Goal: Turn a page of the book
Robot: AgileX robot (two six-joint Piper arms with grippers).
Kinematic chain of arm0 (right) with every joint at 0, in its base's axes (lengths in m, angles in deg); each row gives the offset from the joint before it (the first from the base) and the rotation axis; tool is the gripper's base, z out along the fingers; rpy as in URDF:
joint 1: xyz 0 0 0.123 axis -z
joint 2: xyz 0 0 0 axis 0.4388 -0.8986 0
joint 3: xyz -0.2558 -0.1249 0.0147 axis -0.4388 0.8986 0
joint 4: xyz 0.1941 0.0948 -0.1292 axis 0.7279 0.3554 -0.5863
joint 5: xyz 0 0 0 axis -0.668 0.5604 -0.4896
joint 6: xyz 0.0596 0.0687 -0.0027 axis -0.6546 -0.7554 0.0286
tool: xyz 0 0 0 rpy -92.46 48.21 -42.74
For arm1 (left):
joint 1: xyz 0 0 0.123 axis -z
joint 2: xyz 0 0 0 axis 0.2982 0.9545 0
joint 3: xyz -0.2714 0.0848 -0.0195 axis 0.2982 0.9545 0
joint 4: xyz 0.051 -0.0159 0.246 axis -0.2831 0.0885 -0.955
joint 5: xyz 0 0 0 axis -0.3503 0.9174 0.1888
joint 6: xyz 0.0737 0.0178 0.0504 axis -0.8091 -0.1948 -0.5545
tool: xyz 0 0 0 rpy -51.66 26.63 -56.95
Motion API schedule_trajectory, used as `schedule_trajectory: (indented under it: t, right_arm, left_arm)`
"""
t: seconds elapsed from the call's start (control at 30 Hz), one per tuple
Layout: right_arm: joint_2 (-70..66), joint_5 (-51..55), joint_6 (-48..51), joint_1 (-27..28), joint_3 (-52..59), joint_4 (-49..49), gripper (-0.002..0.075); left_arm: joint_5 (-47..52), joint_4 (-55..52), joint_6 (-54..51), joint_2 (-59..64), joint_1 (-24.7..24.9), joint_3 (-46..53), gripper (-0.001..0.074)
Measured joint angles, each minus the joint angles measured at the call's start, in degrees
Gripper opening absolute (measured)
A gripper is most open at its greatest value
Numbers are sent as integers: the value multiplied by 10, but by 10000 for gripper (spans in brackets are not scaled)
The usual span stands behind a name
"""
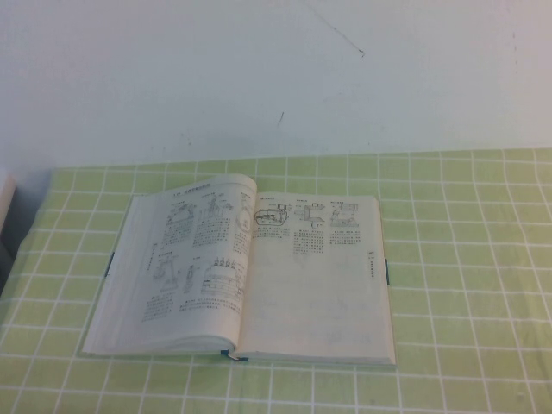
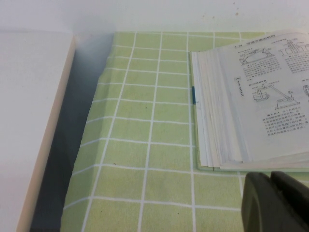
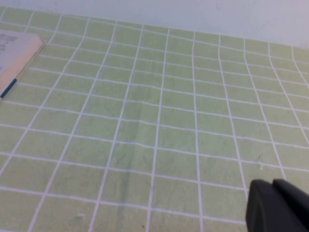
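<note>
The book (image 1: pixel 207 267) lies open and flat on the green checked cloth, its dark blue-green cover edge showing along the near side. Its right-hand leaf is the page (image 1: pixel 323 276), with small diagrams along the top and blank paper below. The left-hand leaf carries dense diagrams and text. Neither arm shows in the high view. My left gripper (image 2: pixel 270 181) hovers over the cloth just off the book's (image 2: pixel 251 111) left near corner, fingers shut and empty. My right gripper (image 3: pixel 273 186) is shut and empty over bare cloth, well to the right of the book (image 3: pixel 14 53).
The checked tablecloth (image 1: pixel 466 259) covers the table up to a white wall at the back. A white panel (image 2: pixel 29 121) stands off the table's left edge, with a dark gap beside it; it also shows in the high view as a pale object (image 1: pixel 4 203).
</note>
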Motion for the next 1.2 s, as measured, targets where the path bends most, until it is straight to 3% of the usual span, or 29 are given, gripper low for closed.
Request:
schedule_trajectory:
  t: [0.53, 0.83, 1.2]
  right_arm:
    - [0, -7, 0, 0, 1, 1, -3]
    - [0, -196, 5, 0, 6, 2, -3]
    - [0, -295, -4, 0, 6, 9, -3]
  left_arm:
    - [-39, 12, 0, 0, 0, 5, -4]
    - [-236, 26, 5, 0, 0, 5, -4]
    - [-290, 27, 23, 0, 0, 5, -4]
